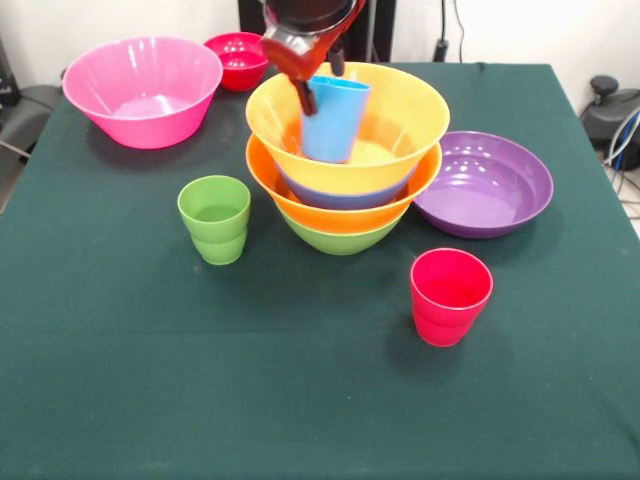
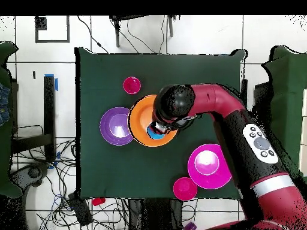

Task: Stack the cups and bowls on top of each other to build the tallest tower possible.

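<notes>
- I see the arm [image 2: 240, 129] reach in from the table [image 1: 300, 400] edge, bent over the tower [image 1: 345, 165] at mid-table.
- My gripper [image 1: 322, 80] hangs inside the top yellow bowl [image 1: 400, 115], its fingers open around the rim of the light blue cup [image 1: 335, 120].
- Purple bowl [image 1: 485, 185] touches the tower; pink bowl [image 1: 142, 90] and red bowl [image 1: 237, 58] sit far back.
- Green cup [image 1: 215, 218] and red cup [image 1: 450, 295] stand apart, with open cloth nearer the camera.

Light blue cup [image 1: 333, 120], dark green tablecloth [image 1: 300, 400].
</notes>
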